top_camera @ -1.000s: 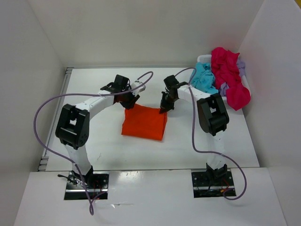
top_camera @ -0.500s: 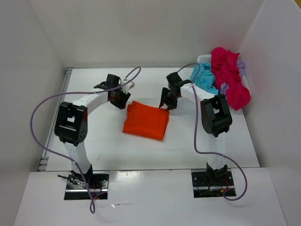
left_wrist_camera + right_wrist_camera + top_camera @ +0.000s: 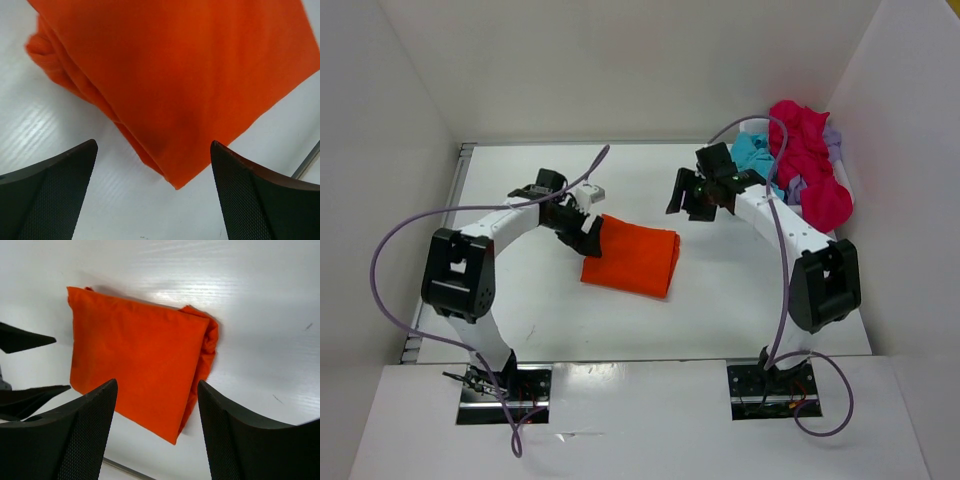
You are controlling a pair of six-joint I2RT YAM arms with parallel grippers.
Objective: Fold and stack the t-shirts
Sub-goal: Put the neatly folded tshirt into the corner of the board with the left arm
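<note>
In the basket [image 3: 756, 124] lie three t-shirts [image 3: 800, 148]; left gripper [image 3: 590, 236] and right gripper [image 3: 690, 203] gape empty.

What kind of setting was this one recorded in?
Probably a lab robot cell: white panels wall in a white table, the left arm and right arm are bolted at its near edge, and a basket of crumpled t-shirts sits far right.

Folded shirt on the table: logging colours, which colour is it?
The shirt is bright orange; right wrist view shows it best.
</note>
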